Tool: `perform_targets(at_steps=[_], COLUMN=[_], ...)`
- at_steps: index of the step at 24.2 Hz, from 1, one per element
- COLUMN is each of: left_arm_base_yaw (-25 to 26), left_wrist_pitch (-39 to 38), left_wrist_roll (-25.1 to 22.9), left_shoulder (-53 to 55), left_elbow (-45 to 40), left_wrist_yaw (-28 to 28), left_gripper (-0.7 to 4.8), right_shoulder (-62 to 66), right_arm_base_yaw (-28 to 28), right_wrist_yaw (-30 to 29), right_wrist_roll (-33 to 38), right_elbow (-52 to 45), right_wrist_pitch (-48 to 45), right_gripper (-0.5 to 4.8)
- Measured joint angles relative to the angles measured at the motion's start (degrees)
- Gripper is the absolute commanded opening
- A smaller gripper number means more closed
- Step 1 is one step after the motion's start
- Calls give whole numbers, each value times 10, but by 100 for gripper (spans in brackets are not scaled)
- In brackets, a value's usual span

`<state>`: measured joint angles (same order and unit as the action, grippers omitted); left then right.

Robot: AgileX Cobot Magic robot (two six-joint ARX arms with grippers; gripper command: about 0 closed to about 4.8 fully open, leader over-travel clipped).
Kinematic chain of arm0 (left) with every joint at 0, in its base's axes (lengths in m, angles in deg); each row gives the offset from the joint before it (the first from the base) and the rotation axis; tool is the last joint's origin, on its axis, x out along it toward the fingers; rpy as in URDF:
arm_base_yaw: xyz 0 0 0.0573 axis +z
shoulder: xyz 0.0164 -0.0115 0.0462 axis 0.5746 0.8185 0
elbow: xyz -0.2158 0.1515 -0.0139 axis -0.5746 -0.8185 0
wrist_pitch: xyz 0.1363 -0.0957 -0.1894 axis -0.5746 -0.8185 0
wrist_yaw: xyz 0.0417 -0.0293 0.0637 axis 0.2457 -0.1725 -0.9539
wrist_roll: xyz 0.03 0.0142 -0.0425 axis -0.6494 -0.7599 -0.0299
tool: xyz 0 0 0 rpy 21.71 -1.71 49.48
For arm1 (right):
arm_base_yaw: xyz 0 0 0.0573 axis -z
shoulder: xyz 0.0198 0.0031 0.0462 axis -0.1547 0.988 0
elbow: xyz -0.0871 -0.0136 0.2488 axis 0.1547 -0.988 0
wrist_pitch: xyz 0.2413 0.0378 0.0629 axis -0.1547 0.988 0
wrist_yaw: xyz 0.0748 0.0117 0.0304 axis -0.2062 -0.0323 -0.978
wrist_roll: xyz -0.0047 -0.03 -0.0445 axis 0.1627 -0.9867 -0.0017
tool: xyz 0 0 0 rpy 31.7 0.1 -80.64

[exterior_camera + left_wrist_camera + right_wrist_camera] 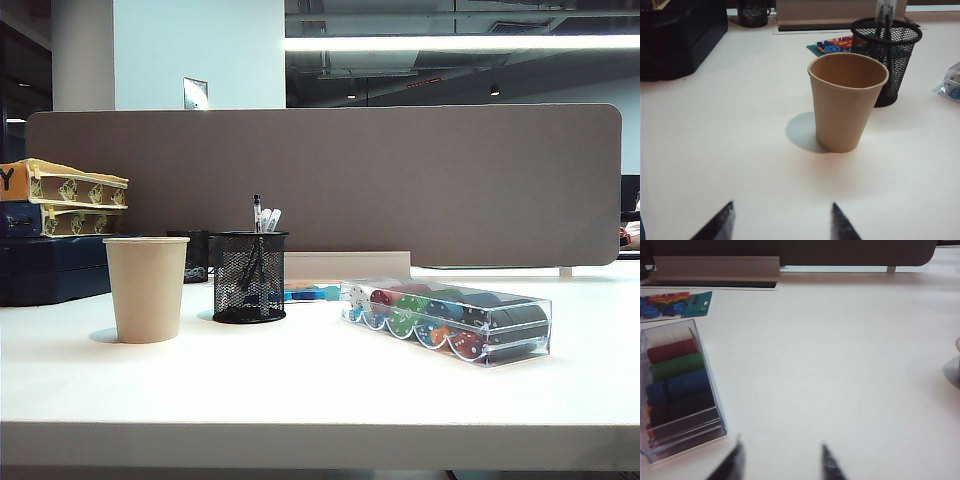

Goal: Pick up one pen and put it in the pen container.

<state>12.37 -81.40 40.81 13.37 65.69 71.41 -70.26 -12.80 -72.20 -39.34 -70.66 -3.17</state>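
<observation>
The pen container (249,277) is a black wire-mesh cup standing on the white table, just right of the paper cup. The pen (257,213), black-barrelled with a whitish section, stands upright inside it beside two whitish pen tops (270,219). In the left wrist view the mesh cup (890,55) sits behind the paper cup with dark pens (886,20) poking out. My left gripper (782,206) is open over bare table, well short of the paper cup. My right gripper (781,444) has its blurred jaws apart, empty, beside the chip box. Neither gripper shows in the exterior view.
A beige paper cup (146,289) stands left of the mesh cup. A clear box of coloured chips (447,320) lies to the right. A flat blue item (305,293) lies behind them. Stacked yellow and dark blue cases fill the far left, and a brown partition (400,180) closes the back.
</observation>
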Motion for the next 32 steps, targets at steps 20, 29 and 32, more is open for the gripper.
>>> perform_targets(at_steps=[20, 29, 32], left_arm_base_yaw=[0, 0, 0], left_wrist_pitch=[-21, -21, -21], left_wrist_roll=[0, 5, 5], left_shoulder=[0, 0, 0], left_elbow=[0, 0, 0], left_wrist_yaw=[0, -2, -2], left_gripper=[-6, -6, -6], right_shoulder=[0, 0, 0], right_arm_base_yaw=[0, 0, 0], right_wrist_yaw=[-26, -28, -31], right_wrist_roll=[3, 4, 32], right_elbow=[0, 0, 0], right_wrist_pitch=[2, 2, 2], right_gripper=[-1, -1, -1])
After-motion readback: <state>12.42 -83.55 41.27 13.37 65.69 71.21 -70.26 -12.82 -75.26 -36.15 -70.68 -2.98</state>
